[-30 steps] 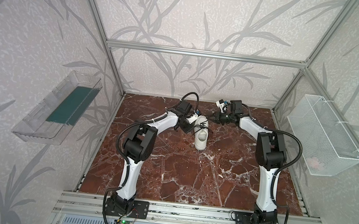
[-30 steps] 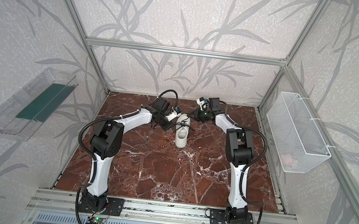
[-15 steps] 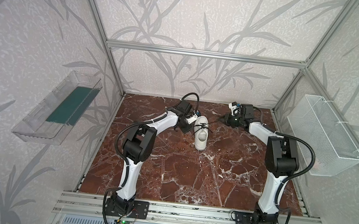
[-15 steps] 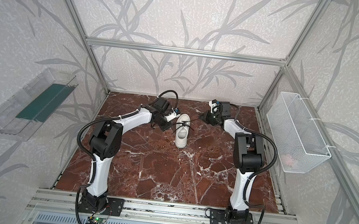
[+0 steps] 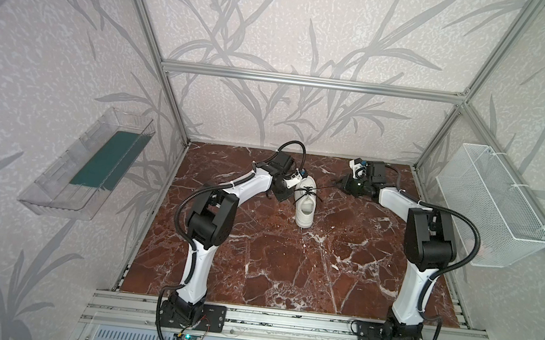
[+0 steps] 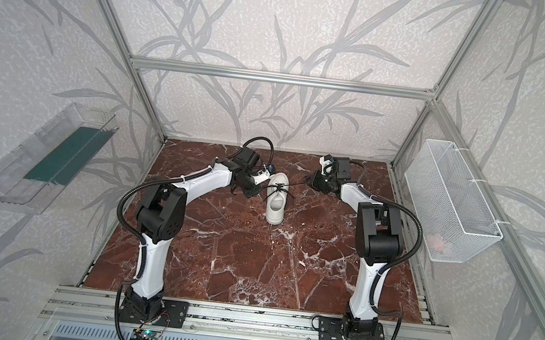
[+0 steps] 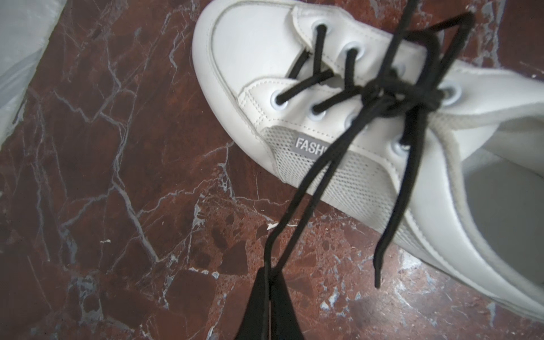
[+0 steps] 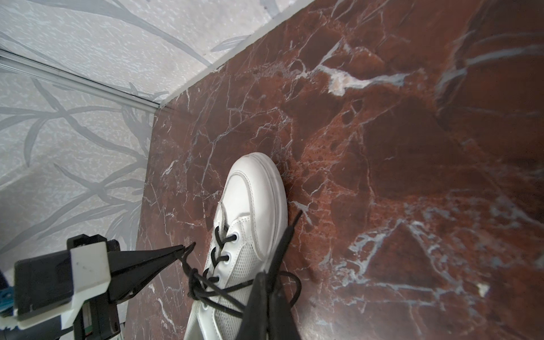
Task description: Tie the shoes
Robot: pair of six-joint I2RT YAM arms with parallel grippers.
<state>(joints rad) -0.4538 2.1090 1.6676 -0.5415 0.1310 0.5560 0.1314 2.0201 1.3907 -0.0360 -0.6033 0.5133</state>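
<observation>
A white sneaker point(image 5: 305, 202) with thin black laces point(image 7: 391, 97) stands near the middle of the worktop's point(image 5: 288, 267) far edge, a knot already drawn over its eyelets. The left gripper point(image 7: 269, 290) and right gripper point(image 8: 266, 282) flank it, the left clamped on a lace loop, the right on a single lace end, apparently tightening the bow. Next, a steady opposite pull seems needed without dragging the sneaker.

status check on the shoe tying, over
Left end effector shut on a lace loop. Right end effector shut on a single lace end. Laces knotted over the white sneaker, one loop and one lace end pulled outward. Nothing in the way.
</observation>
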